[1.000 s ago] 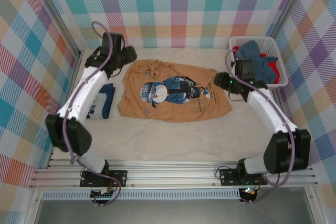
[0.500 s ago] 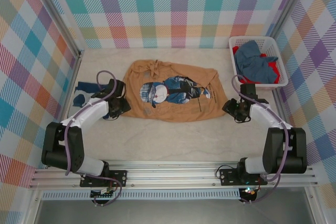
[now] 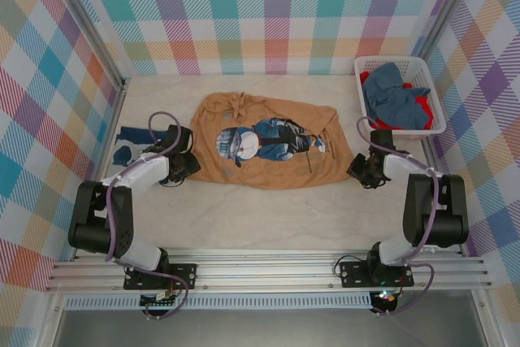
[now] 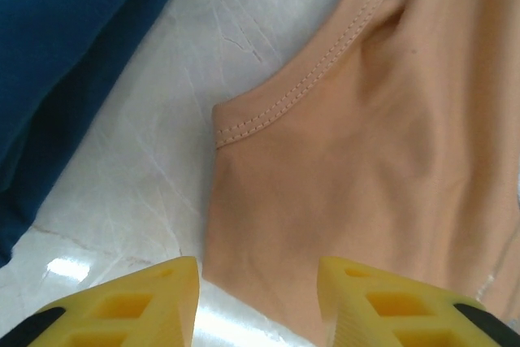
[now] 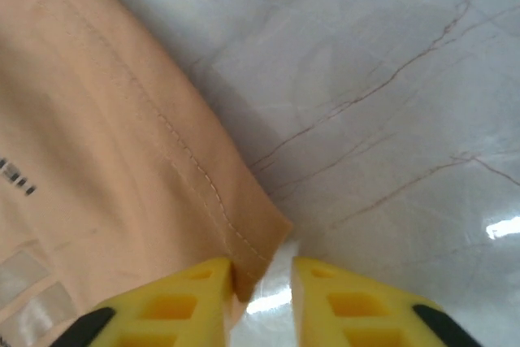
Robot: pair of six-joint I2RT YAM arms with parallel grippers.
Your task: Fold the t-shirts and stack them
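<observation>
Tan t-shirt [image 3: 272,142], one; white basket [image 3: 380,61], one.

Pastel plaid walls [image 3: 276,14]; pale marbled tabletop [image 3: 268,217]; aluminium rails [image 3: 268,270]

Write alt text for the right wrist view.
The stitched corner of a tan t-shirt sits between the two yellow fingers of the right claw at the bottom edge. Pale veined table lies bare to its right.

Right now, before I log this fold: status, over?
Left gripper: jaws open, straddling tan t-shirt edge. Right gripper: jaws narrow around its corner. Navy t-shirt apart, nothing blocking.
</observation>
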